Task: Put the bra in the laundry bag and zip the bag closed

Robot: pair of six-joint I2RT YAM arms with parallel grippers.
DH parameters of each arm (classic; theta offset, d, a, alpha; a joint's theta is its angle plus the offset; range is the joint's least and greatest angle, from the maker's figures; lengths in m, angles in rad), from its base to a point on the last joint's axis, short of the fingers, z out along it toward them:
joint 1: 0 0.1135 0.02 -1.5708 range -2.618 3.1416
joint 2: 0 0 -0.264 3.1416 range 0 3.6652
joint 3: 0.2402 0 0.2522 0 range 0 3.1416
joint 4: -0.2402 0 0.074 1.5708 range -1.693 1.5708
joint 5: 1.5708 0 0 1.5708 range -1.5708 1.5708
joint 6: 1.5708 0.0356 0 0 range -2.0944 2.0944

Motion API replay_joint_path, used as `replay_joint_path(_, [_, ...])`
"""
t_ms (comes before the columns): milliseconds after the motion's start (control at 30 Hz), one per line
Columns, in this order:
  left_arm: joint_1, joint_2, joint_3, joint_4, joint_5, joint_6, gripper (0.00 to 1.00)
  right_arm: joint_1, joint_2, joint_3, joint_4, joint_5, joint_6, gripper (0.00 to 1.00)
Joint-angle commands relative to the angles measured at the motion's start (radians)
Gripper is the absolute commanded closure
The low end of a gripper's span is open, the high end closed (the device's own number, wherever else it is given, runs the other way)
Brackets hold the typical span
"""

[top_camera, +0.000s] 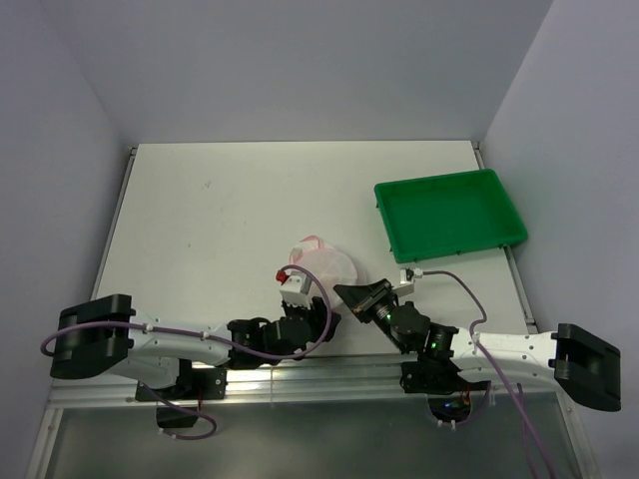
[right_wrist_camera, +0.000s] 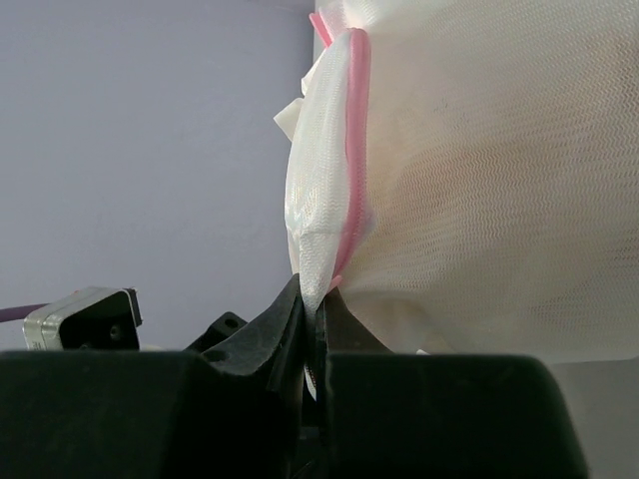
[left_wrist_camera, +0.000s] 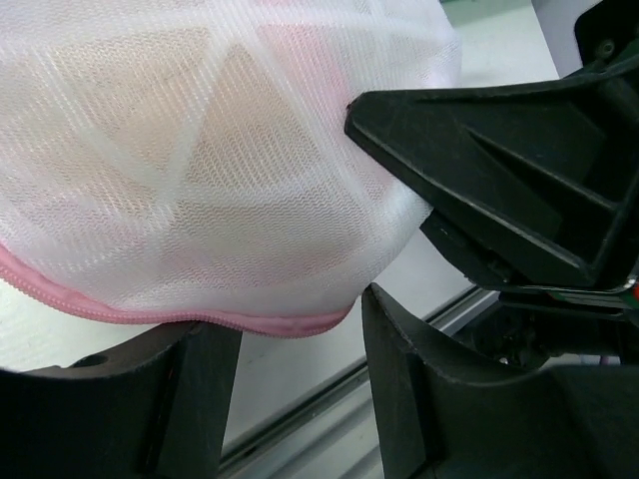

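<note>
The laundry bag (top_camera: 323, 263), a white mesh dome with a pink zipper band, lies near the table's front middle. In the left wrist view the laundry bag (left_wrist_camera: 200, 150) fills the upper left, and the tan bra (left_wrist_camera: 235, 125) shows faintly through the mesh. My left gripper (top_camera: 318, 307) is open, its fingertips (left_wrist_camera: 399, 339) just under the pink zipper band (left_wrist_camera: 200, 317) and holding nothing. My right gripper (top_camera: 346, 292) is shut on the bag's mesh edge beside the zipper band (right_wrist_camera: 354, 150), pinched at the fingertips (right_wrist_camera: 290, 309). It also shows in the left wrist view (left_wrist_camera: 479, 170), against the bag's right side.
A green plastic tray (top_camera: 449, 215) stands at the table's right, behind the right arm. The metal rail of the table's front edge (left_wrist_camera: 300, 419) runs just under the left gripper. Walls close in on both sides.
</note>
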Motion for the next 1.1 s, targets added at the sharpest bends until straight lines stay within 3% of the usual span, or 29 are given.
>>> replay_joint_path(0, [0.013, 0.032, 0.039, 0.124, -0.022, 0.056, 0.44, -0.006, -0.007, 0.004, -0.026, 0.03, -0.025, 1.0])
replay_joint_path(167, [0.015, 0.072, 0.057, 0.18, -0.021, 0.08, 0.46, -0.006, 0.006, -0.001, -0.008, 0.021, -0.021, 1.0])
replay_joint_path(533, [0.015, 0.096, 0.071, 0.204, -0.055, 0.084, 0.68, -0.006, 0.024, -0.002, 0.0, 0.016, -0.028, 1.0])
replay_joint_path(1067, [-0.043, 0.118, 0.154, 0.086, -0.185, 0.065, 0.63, -0.001, -0.028, -0.005, -0.051, 0.03, -0.045, 1.0])
